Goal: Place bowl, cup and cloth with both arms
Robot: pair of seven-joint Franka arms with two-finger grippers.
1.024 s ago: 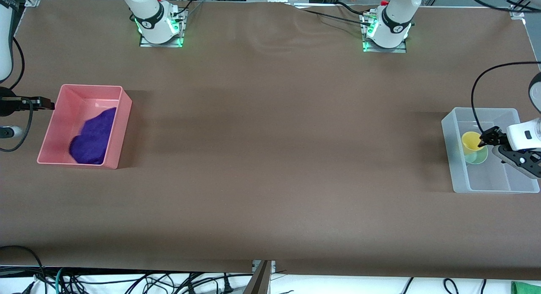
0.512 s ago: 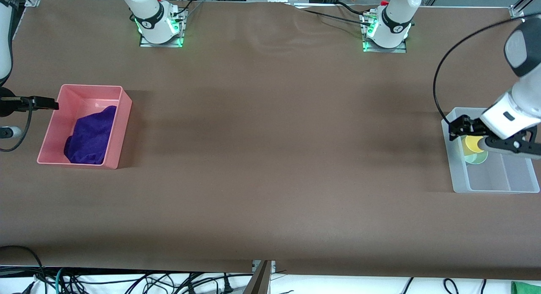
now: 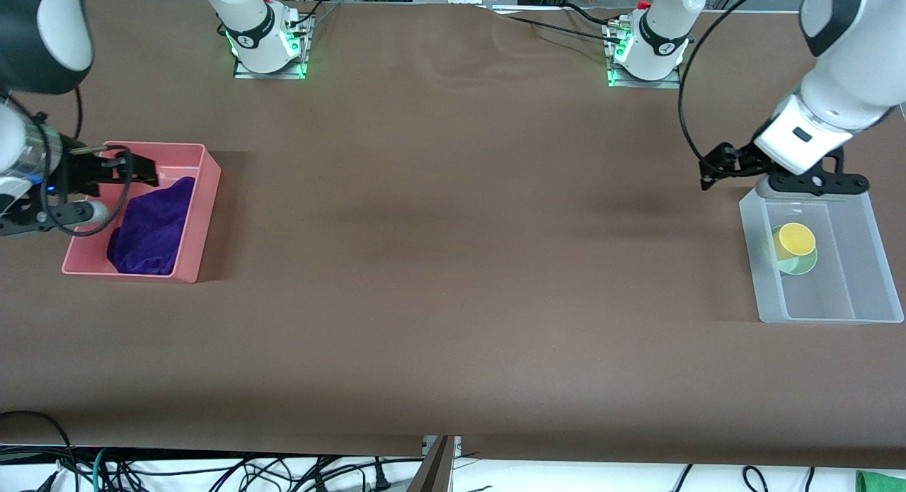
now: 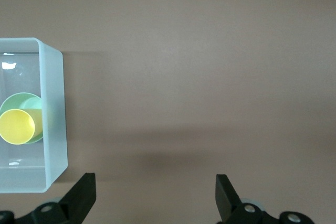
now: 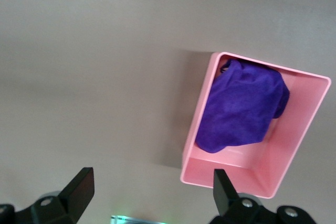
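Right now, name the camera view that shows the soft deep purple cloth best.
The right wrist view: the soft deep purple cloth lies crumpled in the pink rectangular bin, large and unobstructed. The front view shows the cloth smaller, beside the open right gripper. The left wrist view misses it.

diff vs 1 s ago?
The left gripper let go of the cup and rose out of the clear bin; it is now open above the bin's edge. The right gripper, open, came in over the pink bin. The cloth settled slightly. The cup stays in the bowl.
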